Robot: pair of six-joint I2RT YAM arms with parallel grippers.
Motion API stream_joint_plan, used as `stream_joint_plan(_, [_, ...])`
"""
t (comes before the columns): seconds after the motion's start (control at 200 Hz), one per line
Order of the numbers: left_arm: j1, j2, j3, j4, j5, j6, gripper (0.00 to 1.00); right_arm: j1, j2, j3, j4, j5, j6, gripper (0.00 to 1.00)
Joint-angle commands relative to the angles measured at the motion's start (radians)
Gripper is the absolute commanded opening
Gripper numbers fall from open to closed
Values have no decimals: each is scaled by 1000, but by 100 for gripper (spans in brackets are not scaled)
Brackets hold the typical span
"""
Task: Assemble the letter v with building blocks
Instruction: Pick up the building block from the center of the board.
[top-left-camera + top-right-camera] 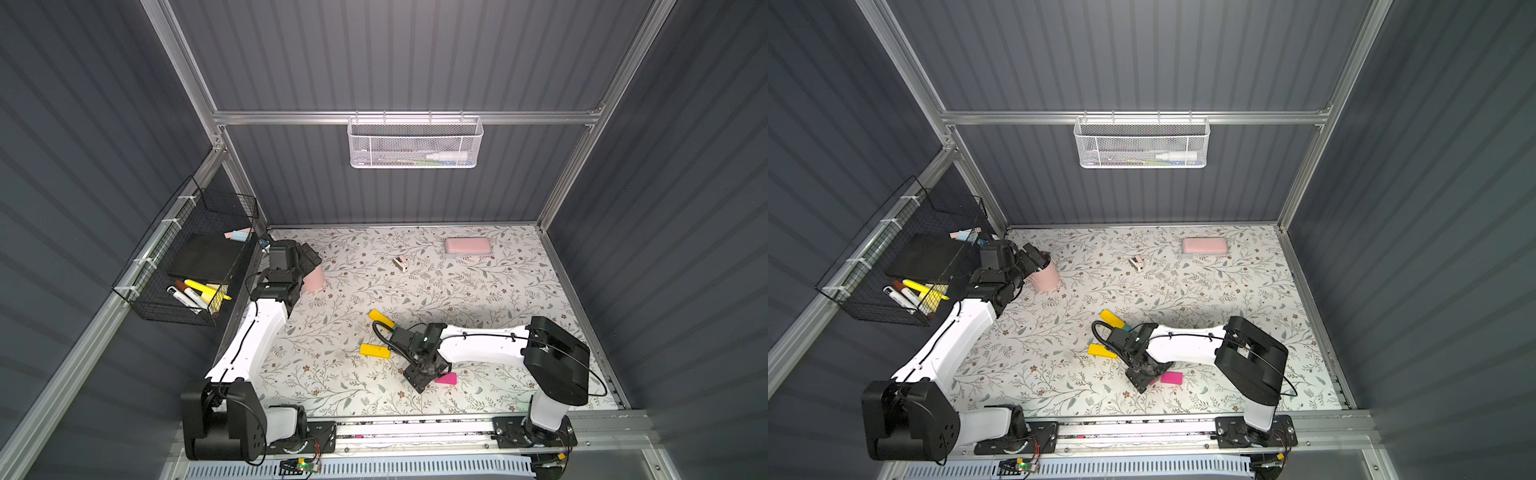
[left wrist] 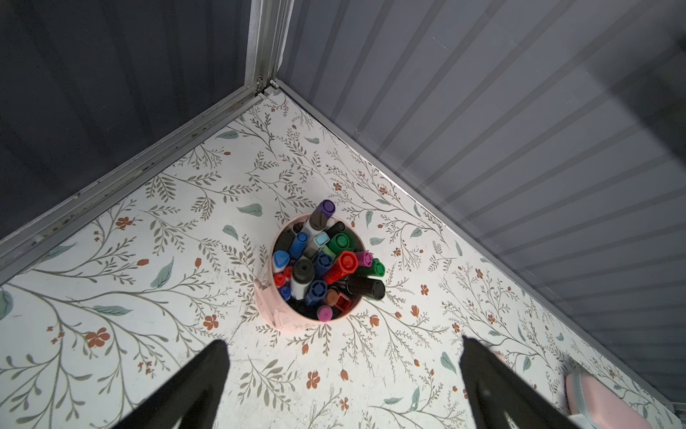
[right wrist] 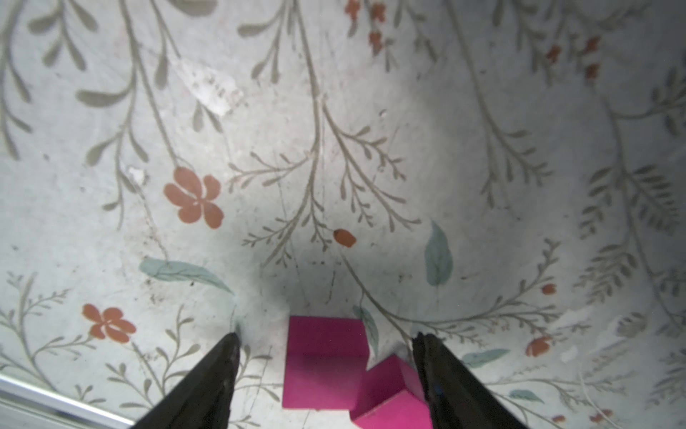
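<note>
Two low-centre in wrist view, between right gripper's (image 3: 326,334) parted jaws: square magenta block (image 3: 324,362), slanted magenta block (image 3: 389,399). Centre on one alone before closing. Left gripper (image 2: 343,340) spread wide, empty.

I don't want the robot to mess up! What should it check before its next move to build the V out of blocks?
1. Is the right pincer over a block: ok, its fingers straddle the magenta blocks.
2. Only one block between the fingers: not ok, two magenta blocks sit there close together.
3. Block gripped: not ok, the jaws are open with a gap on one side.
4. Is the left pincer out of the way: ok, it is open above the pen cup in the far corner.
5. V built: not ok, the yellow blocks lie apart from the magenta ones.
</note>
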Motion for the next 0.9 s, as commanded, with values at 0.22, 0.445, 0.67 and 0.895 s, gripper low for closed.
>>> stream_joint_plan(0.22, [5,-4,-11,1,-3,9,99,15,17,7,-5,43,36,60])
stream_joint_plan(0.445, [5,-8,-9,-3,-6,11,99,16,16,-9,-13,39,43,52])
stream_joint_plan(0.67, [5,-8,-10,-5,-6,11,99,20,-10,-35,-8,35,51,56])
stream_joint_plan(0.895, [5,-8,-10,-3,-8,11,99,23,-6,-37,-6,27,50,46])
